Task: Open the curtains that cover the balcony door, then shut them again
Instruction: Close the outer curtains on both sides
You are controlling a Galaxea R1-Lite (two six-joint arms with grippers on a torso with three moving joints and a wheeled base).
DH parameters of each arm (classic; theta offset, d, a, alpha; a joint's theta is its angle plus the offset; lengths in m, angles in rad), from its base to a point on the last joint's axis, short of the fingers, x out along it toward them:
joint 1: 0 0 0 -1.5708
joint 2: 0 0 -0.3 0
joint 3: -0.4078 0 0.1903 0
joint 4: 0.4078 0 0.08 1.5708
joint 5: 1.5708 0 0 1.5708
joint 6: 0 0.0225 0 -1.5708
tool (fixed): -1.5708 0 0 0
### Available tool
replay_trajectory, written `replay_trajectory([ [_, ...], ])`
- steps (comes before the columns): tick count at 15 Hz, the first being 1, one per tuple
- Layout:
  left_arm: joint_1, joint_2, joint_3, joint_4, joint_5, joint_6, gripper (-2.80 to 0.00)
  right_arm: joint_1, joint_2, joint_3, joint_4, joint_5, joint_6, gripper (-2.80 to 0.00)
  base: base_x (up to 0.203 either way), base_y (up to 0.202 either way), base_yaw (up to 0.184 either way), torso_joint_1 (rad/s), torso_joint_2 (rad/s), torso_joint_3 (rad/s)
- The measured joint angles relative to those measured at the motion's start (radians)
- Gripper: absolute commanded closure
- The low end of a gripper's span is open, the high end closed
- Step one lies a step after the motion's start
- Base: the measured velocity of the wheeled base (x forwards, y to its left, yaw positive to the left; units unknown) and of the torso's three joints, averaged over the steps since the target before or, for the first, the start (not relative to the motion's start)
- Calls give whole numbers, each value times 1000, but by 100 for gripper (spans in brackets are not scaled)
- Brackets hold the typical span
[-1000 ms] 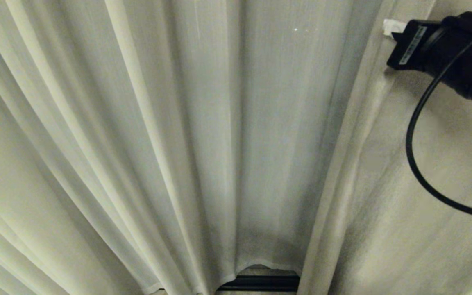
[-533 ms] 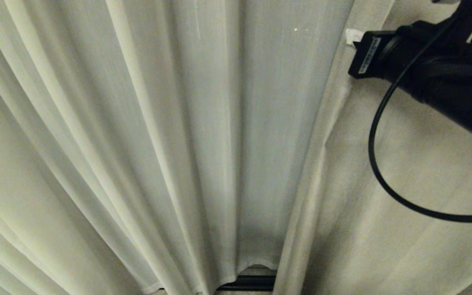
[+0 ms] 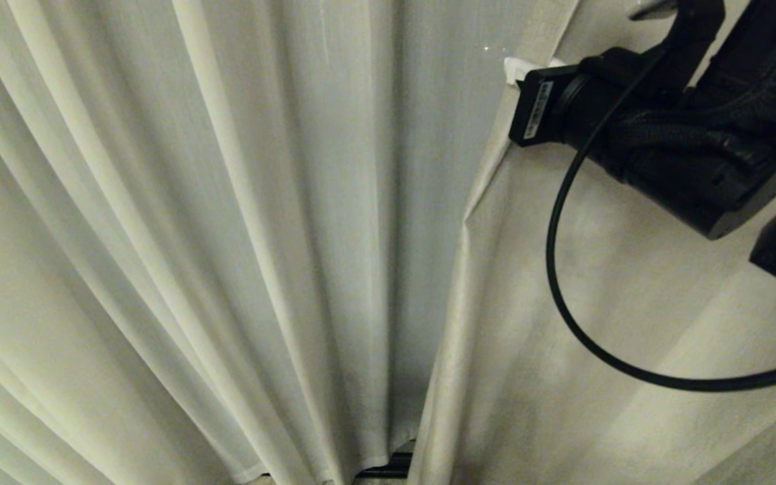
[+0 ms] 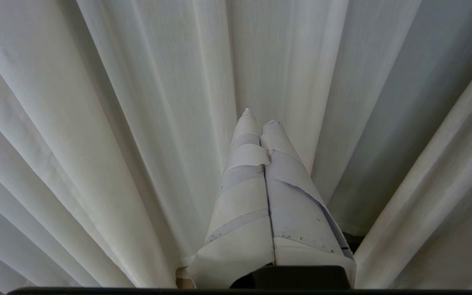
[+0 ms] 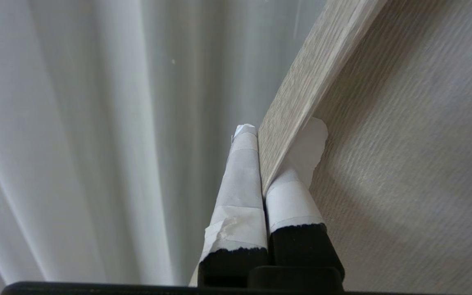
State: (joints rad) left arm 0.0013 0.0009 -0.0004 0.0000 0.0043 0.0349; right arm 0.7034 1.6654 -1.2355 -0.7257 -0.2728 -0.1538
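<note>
Curtains: 2 cream-white panels fill the head view. The left panel hangs in soft vertical pleats; the right panel lies flatter and is drawn in front of the left one, its hemmed edge running from the upper middle down to the bottom.
Hem crease: the edge bends just below the point where it is pinched.
Right gripper: the right gripper sits at the upper right of the head view, its black body and a looping black cable in front of the right panel.
Right jaws: pressed together on the hemmed edge of the right panel; in the right wrist view the 2 taped fingers stand on either side of the hem, with the cloth between them.
Left gripper: the left gripper appears only in its own wrist view, pointing at the pleated curtain, apart from the cloth.
Left jaws: the 2 paper-wrapped fingers lie flat against each other with nothing between them.
Balcony door: hidden behind the curtains; only a short dark strip of its frame shows at the bottom of the head view, under the hems where the 2 panels meet.
</note>
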Motion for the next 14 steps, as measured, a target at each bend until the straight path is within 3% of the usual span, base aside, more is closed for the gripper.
replay_trajectory([
  [14,0,0,0,0,0,0,0,93,78,-27,-48,-5,-75,0,0,0,0,0,0,0],
])
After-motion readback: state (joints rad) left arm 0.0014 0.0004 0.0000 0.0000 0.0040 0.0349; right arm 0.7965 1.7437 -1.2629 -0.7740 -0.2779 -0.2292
